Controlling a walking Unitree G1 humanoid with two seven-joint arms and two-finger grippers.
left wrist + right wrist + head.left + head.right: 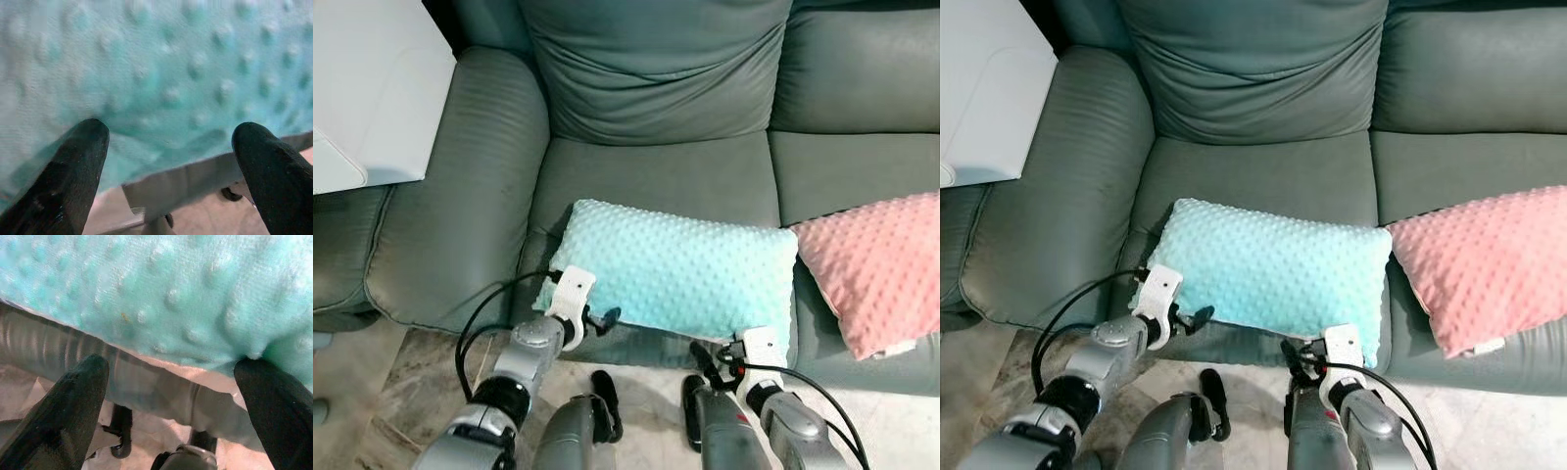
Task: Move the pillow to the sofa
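Observation:
A turquoise dotted pillow (675, 269) lies flat on the left seat of the grey-green sofa (656, 176), its near edge overhanging the seat front. My left gripper (600, 319) is at the pillow's near left corner, open. In the left wrist view its fingers (78, 166) are spread wide, with the pillow (161, 73) just beyond them. My right gripper (709, 358) is below the pillow's near right corner, also open. In the right wrist view one fingertip (269, 391) touches the pillow's (161, 289) lower edge.
A pink dotted pillow (879, 266) lies on the adjoining seat to the right, touching the turquoise one. The sofa's wide armrest (460, 206) is on the left, with a white surface (372, 88) beyond it. Pale stone floor (401, 392) runs below the seat front.

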